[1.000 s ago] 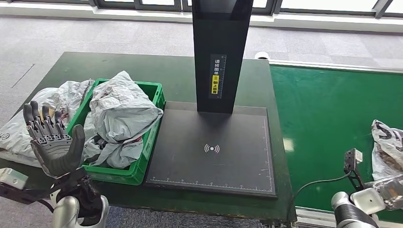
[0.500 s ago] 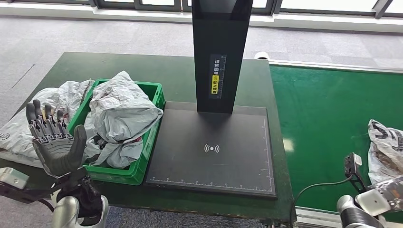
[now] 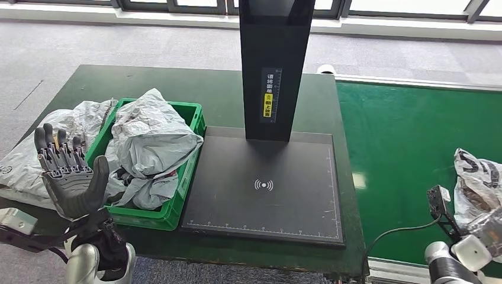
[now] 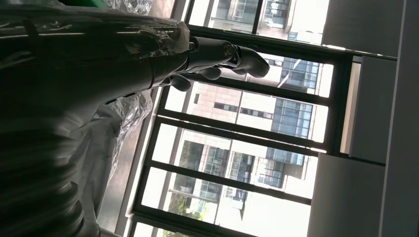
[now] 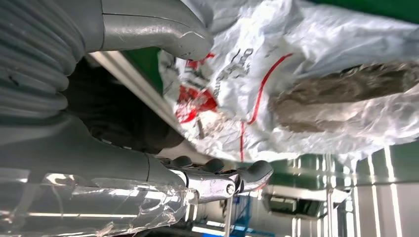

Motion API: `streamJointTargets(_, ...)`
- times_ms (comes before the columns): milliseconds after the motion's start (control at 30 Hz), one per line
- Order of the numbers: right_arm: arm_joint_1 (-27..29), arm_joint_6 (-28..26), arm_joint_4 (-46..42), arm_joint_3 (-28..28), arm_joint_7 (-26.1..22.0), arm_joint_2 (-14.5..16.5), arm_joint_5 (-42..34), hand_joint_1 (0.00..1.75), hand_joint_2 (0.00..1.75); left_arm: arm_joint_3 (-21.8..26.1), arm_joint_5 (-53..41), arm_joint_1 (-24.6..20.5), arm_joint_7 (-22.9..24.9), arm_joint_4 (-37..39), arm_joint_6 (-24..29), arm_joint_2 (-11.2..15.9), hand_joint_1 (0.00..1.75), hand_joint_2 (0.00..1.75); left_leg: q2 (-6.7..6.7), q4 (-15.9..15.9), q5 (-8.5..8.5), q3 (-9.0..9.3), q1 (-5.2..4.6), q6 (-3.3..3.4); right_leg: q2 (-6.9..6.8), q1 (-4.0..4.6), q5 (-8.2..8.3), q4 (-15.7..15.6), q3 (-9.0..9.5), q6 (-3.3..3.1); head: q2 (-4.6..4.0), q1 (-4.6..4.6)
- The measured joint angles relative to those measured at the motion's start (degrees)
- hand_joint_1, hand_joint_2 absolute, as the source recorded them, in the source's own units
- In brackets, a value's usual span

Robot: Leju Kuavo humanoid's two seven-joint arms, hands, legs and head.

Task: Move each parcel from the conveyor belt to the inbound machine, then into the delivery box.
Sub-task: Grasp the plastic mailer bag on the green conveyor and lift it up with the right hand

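Flanking the parcel (image 5: 316, 94) at the belt's (image 3: 414, 148) edge, right robot hand (image 5: 197, 98) spread, empty.

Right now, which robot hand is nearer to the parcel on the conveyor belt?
Right. The right robot hand is right beside the parcel on the conveyor belt, fingers apart, not gripping it. The left robot hand is raised open across the table, by the green box.

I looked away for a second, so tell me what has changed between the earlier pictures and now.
The parcel on the conveyor belt, a white bag, has shifted slightly left and up in the head view, with the right hand beside it. The left hand stays raised and spread, holding nothing. The green crate of bags and the scanner plate are unchanged.
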Motion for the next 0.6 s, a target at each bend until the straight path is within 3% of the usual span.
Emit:
streamJointTargets(100, -0.59, 2.36, -0.13, -2.33, -3.4, 0.42, -2.06, 0.0, 1.75, 0.0, 0.0, -0.1, 0.0, 0.32, -0.11, 0.0, 0.0, 1.75, 0.0, 0.0, 0.0, 0.0, 0.0, 0.0, 0.0, 0.0, 0.0, 0.0, 0.0, 0.0, 0.0, 0.0)
streamJointTargets(600, -1.21, 3.38, -0.16, -4.87, -3.54, 1.08, -2.11, 0.0, 1.75, 0.0, 0.0, -0.48, 0.0, 1.01, -0.15, 0.04, 0.0, 1.75, 0.0, 0.0, 0.0, 0.0, 0.0, 0.0, 0.0, 0.0, 0.0, 0.0, 0.0, 0.0, 0.0, 0.0)
